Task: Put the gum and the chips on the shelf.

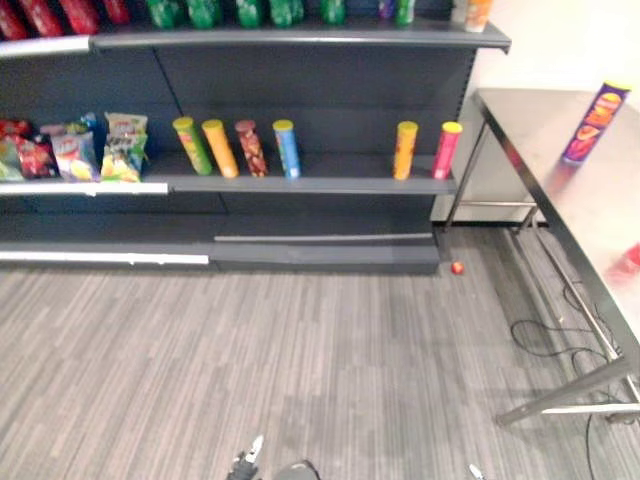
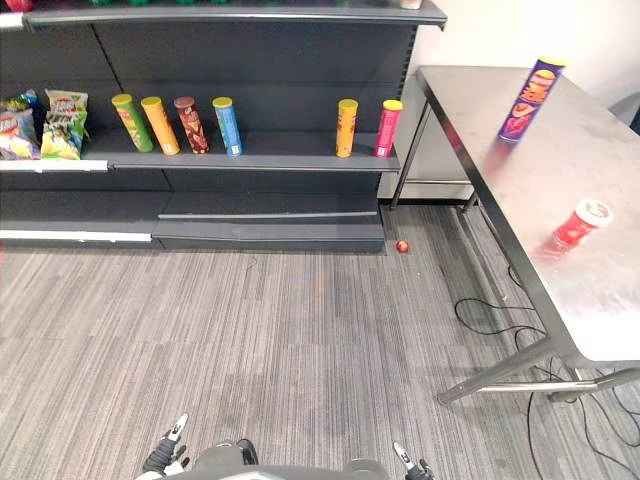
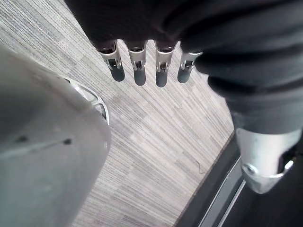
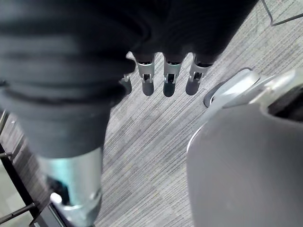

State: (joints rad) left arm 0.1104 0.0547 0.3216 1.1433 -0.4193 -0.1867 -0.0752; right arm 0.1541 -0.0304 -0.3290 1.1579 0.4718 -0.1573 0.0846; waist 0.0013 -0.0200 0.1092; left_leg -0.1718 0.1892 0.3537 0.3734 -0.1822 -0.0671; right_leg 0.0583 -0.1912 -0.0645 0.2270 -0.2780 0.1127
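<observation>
Left hand [image 3: 137, 71]: fingers hang straight and slack, thumb set apart, nothing in the grasp. Past the tips is grey striped carpet [image 3: 156, 142]. Right hand [image 4: 168, 81]: same posture, fingers loose, holding nothing and touching nothing, above the carpet. Both hands hang low at the robot's sides, well apart from table and shelf.

Chips: purple can [image 2: 530, 98] stands upright on the steel table [image 2: 610, 300], toward its far end, on the robot's right. Nearer along the same tabletop sits a small red tub [image 2: 577, 226] with a white lid. It is probably the gum, though too small to be certain. The 2 items are well apart.

Shelf unit [image 2: 300, 160]: dark, ahead and left of the table. Its middle level holds 6 upright cans: green can [image 2: 131, 123], orange can [image 2: 160, 125], brown can [image 2: 188, 124] and blue can [image 2: 228, 126] in a group, then a gap, then yellow can [image 2: 346, 128] and pink can [image 2: 388, 128] near the right end. Snack bags [image 2: 45, 125] sit at the left end of that level. Green bottles [image 1: 205, 12] stand on the top level. A small red ball [image 2: 402, 245] lies on the carpet by the unit's right base corner, between shelf and table leg.
</observation>
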